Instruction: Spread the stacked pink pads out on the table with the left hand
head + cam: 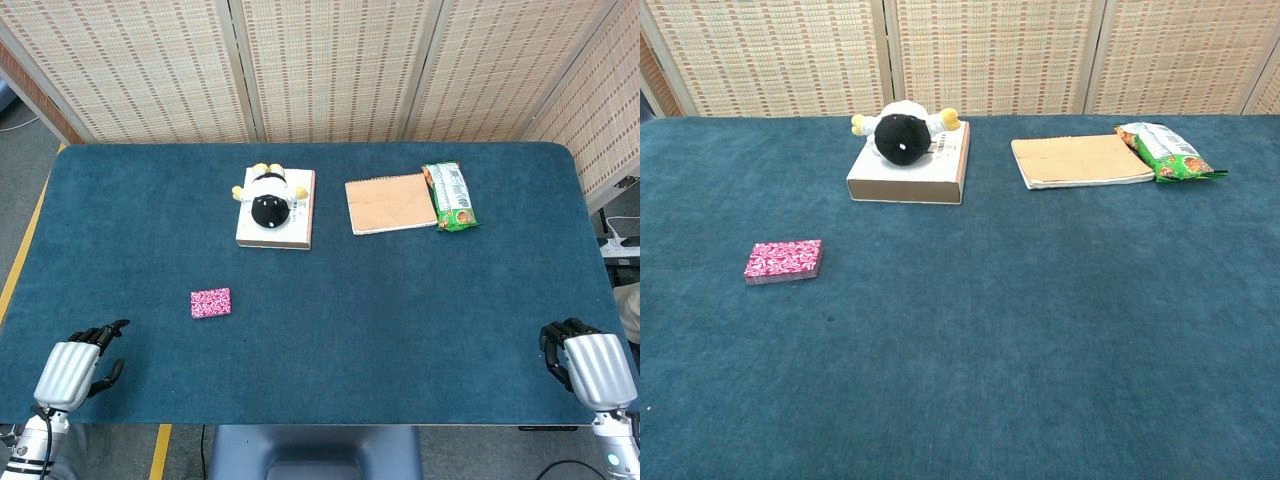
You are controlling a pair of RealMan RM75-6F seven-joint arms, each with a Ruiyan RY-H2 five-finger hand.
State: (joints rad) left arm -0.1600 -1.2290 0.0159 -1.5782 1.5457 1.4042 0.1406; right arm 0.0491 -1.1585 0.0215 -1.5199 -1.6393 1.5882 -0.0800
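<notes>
The stack of pink patterned pads (pixel 210 302) lies flat on the blue table (pixel 380 330), left of the middle; in the chest view the pads (pixel 784 261) sit neatly piled at the left. My left hand (pixel 78 366) hovers at the table's near left corner, well short of the pads and to their left, fingers apart and holding nothing. At the near right edge my right hand (pixel 588 367) hovers with its fingers curled in, empty. Neither hand shows in the chest view.
A white box (pixel 276 212) with a black-and-white plush toy (pixel 268 195) on top stands at the back centre. A tan notebook (pixel 390 203) and a green snack packet (pixel 450 196) lie at the back right. Woven screens close off the far side.
</notes>
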